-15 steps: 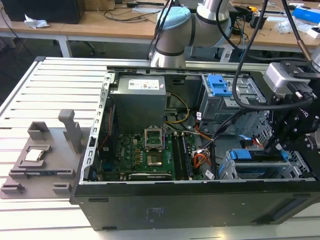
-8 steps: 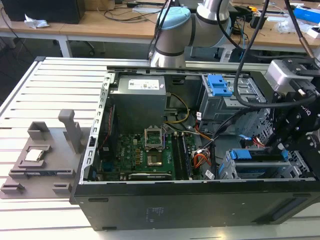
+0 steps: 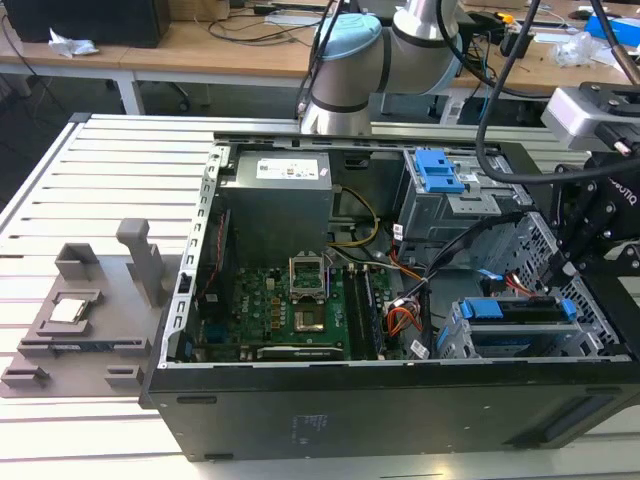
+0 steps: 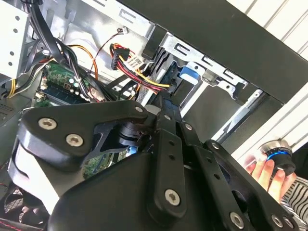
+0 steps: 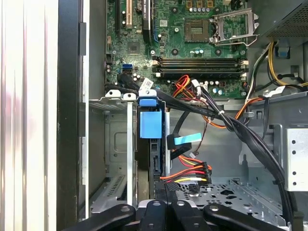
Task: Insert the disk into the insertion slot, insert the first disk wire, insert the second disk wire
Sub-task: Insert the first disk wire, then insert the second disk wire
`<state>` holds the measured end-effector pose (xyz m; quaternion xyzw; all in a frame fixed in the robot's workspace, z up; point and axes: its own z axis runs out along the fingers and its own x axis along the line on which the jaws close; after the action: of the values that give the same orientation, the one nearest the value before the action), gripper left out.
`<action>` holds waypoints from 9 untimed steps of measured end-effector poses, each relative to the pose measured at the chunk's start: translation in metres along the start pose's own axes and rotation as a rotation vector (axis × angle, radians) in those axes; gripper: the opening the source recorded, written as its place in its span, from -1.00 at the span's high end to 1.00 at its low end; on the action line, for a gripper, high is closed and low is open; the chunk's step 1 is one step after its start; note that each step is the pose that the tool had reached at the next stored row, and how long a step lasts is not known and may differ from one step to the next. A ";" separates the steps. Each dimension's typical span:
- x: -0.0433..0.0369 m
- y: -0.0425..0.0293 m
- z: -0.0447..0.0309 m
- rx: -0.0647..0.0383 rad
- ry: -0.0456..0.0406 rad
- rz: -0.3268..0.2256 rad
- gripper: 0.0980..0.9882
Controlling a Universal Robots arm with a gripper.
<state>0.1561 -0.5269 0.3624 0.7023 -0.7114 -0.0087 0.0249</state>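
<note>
The disk [image 3: 520, 312] stands on edge inside the insertion slot [image 3: 458, 342], at about 4 o'clock in the exterior view, with its blue carrier showing at both ends. The gripper [image 3: 560, 270] hangs at the end of the disk that faces 3 o'clock. In the first wrist view the fingers [image 5: 155, 204] are drawn together in line with the disk's edge [image 5: 150, 122]. I cannot tell whether they pinch anything.

Judging by how deep the carrier lies, the step in hand looks like seating the disk, or work on a wire just beside it. To do it well, the push should run straight along the bay's length. The carrier should stay square to the cage walls so it neither twists nor jams. The red, yellow and orange wire bundle [image 5: 190, 174] lies just beside the fingers and should be kept clear of the slot mouth.

The open computer case [image 3: 300, 412] holds:
- a motherboard [image 3: 300, 310] at its centre
- a power supply [image 3: 275, 205] towards 11 o'clock
- a taller cage with a blue latch [image 3: 437, 172] at 1 o'clock

On the slatted surface [image 3: 80, 180], at 9 o'clock, a grey fixture tray [image 3: 40, 345] carries a small square part [image 3: 68, 310]. A person's hand [image 4: 262, 168] rests outside the case in the second wrist view.
</note>
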 end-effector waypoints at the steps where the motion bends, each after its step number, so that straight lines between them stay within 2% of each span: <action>1: -0.0001 0.0000 -0.0001 0.000 0.0001 0.000 0.98; 8: -0.0001 0.0000 -0.0003 0.000 0.0000 0.000 0.96; 9: -0.0001 0.0000 -0.0003 0.000 0.0000 0.000 0.83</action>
<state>0.1561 -0.5268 0.3628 0.7023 -0.7114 -0.0087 0.0249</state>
